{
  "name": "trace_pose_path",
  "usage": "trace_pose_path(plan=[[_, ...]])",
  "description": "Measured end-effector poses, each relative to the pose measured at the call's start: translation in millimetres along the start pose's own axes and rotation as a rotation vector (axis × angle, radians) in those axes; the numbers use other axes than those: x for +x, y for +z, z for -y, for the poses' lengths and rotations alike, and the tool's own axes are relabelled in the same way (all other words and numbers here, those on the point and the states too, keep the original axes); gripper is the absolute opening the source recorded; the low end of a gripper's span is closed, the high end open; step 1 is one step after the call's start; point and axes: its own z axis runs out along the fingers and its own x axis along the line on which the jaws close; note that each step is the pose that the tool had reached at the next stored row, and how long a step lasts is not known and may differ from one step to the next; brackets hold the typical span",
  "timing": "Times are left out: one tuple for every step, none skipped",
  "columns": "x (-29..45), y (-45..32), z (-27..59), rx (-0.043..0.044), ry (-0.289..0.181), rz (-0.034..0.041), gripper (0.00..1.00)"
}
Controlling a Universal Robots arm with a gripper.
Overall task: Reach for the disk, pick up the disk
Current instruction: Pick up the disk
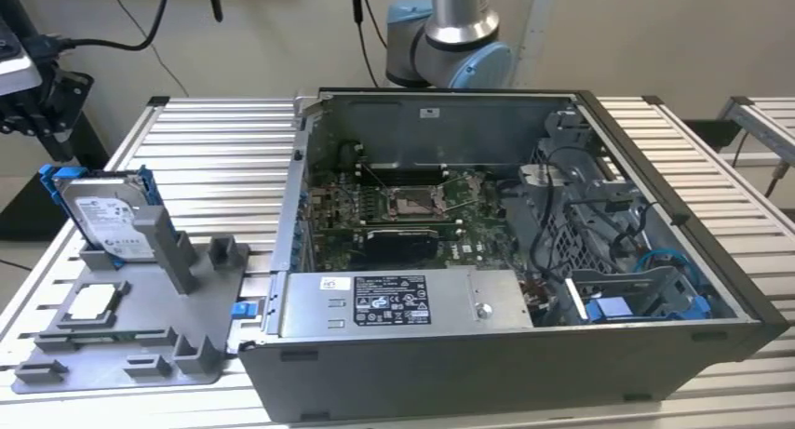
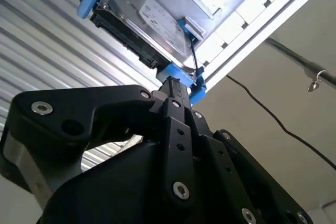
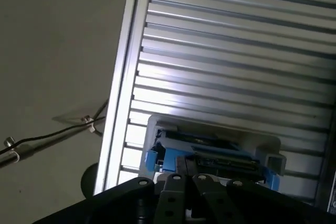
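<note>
Fingers: you see them pressed together in both wrist views, with nothing between them.
Gripper: black, and aimed at the disk. In the second wrist view its tip lines up with a corner of the blue bracket; you cannot tell whether it touches.
Disk: silver-grey with a white label. It stands upright on its edge in a slot of the holder, at the exterior view's left.
Holder: a grey plastic stand on the table, with a small square chip lying flat in it near the disk.
Table: slatted metal.
Computer case: open on top, just beside the holder, on the exterior view's right.
Arm: its base rises behind the case.
</note>
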Motion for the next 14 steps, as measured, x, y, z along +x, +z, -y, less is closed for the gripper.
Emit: trace_pose_path(plan=[[0.0,0.0,0.0,0.0,-0.017,-0.0007,0.0],[0.0,0.0,0.0,0.0,-0.036,-0.0013,0.0],[0.0,0.0,0.0,0.0,-0.056,-0.0021,0.0],[0.0,0.0,0.0,0.0,-0.073,-0.0028,0.0],[0.0,0.0,0.0,0.0,-0.091,-0.0035,0.0],[0.0,0.0,0.0,0.0001,-0.11,-0.0042,0.0],[0.0,0.0,0.0,0.0001,-0.127,-0.0048,0.0],[0.0,0.0,0.0,0.0001,-0.145,-0.0055,0.0],[0.0,0.0,0.0,0.0001,-0.163,-0.0062,0.0],[0.0,0.0,0.0,0.0001,-0.182,-0.0069,0.0],[0.0,0.0,0.0,0.0001,-0.201,-0.0076,0.0],[0.0,0.0,0.0,0.0001,-0.218,-0.0083,0.0],[0.0,0.0,0.1,0.0001,-0.237,-0.009,0.0],[0.0,0.0,0.0,0.0001,-0.254,-0.0096,0.0]])
